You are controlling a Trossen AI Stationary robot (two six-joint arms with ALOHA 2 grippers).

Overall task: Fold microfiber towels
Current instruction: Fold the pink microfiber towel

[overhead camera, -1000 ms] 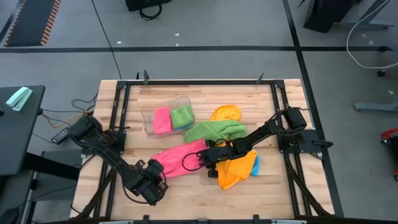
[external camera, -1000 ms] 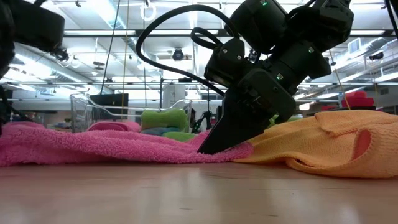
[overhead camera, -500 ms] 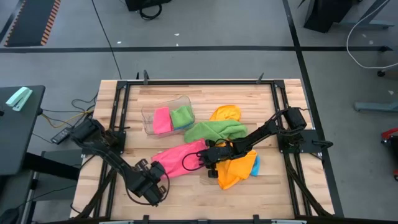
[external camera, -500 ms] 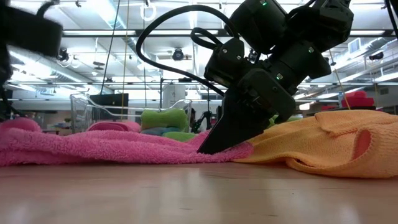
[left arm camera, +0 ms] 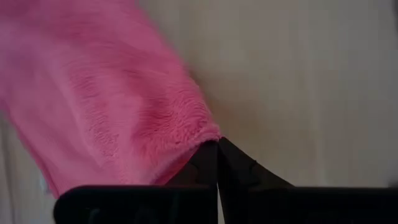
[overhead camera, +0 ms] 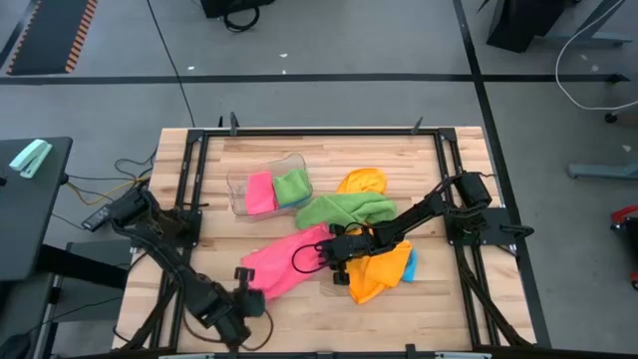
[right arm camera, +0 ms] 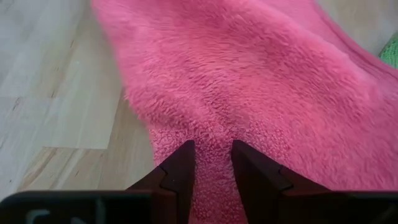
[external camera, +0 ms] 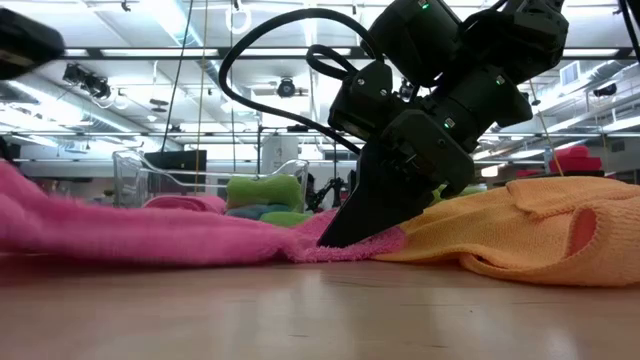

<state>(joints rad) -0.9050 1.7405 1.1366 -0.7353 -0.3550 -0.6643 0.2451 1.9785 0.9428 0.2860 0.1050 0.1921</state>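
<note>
A pink towel [overhead camera: 289, 261] lies spread near the table's middle, running from my left gripper [overhead camera: 246, 280] to my right gripper [overhead camera: 330, 257]. My left gripper is shut on one end of it, and my right gripper is part open around the other. In the low view the towel's left end [external camera: 20, 195] rises off the wood and the rest lies flat. A green towel [overhead camera: 345, 208] lies behind it. An orange towel [overhead camera: 377, 275] lies under my right arm, with a strip of blue cloth [overhead camera: 409, 265] beside it. My left gripper pinches the pink towel's left corner [left arm camera: 200, 138] between its shut fingertips, coming steeply from above. That end is lifted off the table and the towel slopes down from it. My right gripper has a ridge of the pink towel's right end [right arm camera: 211, 134] between its two fingers [right arm camera: 181, 163]. The fingers slant down from the table's right, and their tips [external camera: 345, 232] hold the cloth on the wood.
A clear tub [overhead camera: 239, 189] at the back left holds a folded pink and a folded green towel. Another orange towel [overhead camera: 363, 181] lies behind the green one. Black frame rails [overhead camera: 189, 179] run along the table's sides. Bare wood shows near the front edge.
My left gripper has rolled its wrist, gone toward the table's near edge and risen a little. The pink towel's left end has come up off the table with it. The right end stays under my right gripper, which has kept still.
</note>
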